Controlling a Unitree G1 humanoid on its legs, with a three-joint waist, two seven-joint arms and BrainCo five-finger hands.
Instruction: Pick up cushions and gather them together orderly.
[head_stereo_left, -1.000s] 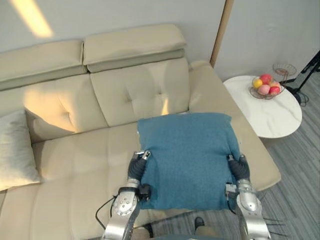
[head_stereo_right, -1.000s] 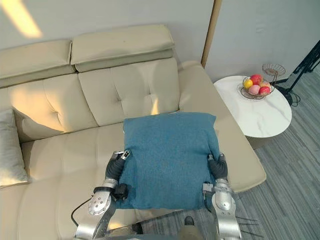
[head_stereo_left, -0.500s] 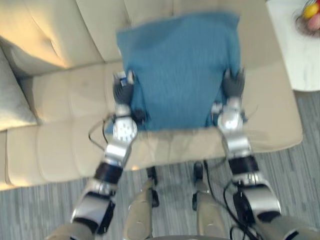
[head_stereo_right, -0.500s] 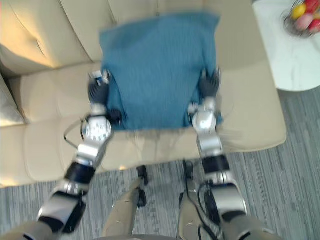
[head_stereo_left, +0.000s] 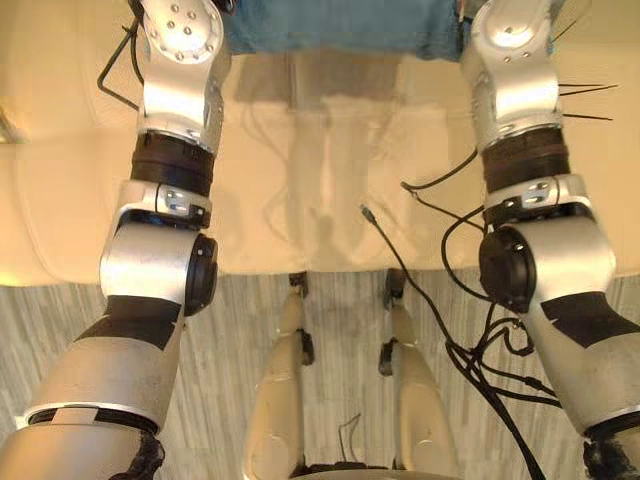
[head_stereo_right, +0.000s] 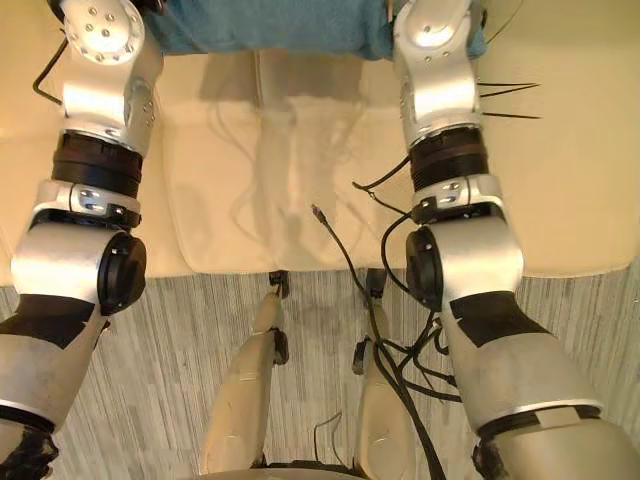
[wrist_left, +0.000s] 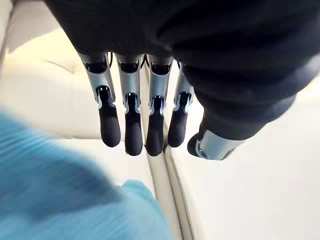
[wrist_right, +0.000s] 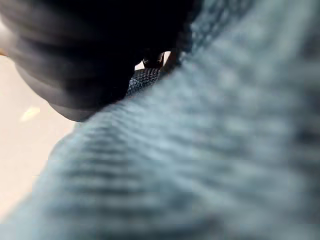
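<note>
The blue cushion (head_stereo_left: 330, 25) lies on the cream sofa seat (head_stereo_left: 330, 170), with just its near edge in the eye views, between my two forearms. In the left wrist view my left hand (wrist_left: 134, 125) is open, its fingers (wrist_left: 110, 125) straight over the sofa's seam, and the cushion's corner (wrist_left: 60, 200) sits apart from them. In the right wrist view the cushion's knit fabric (wrist_right: 210, 150) presses close against my right hand's dark cover (wrist_right: 90, 45), hiding whatever lies past it.
The sofa's front edge (head_stereo_left: 330, 268) runs across the eye views, with grey striped floor (head_stereo_left: 340, 340) below it.
The camera has tipped down, so the cushion has slid to the picture's top edge. My left hand, earlier curled at the cushion's side, now has straight fingers off it.
</note>
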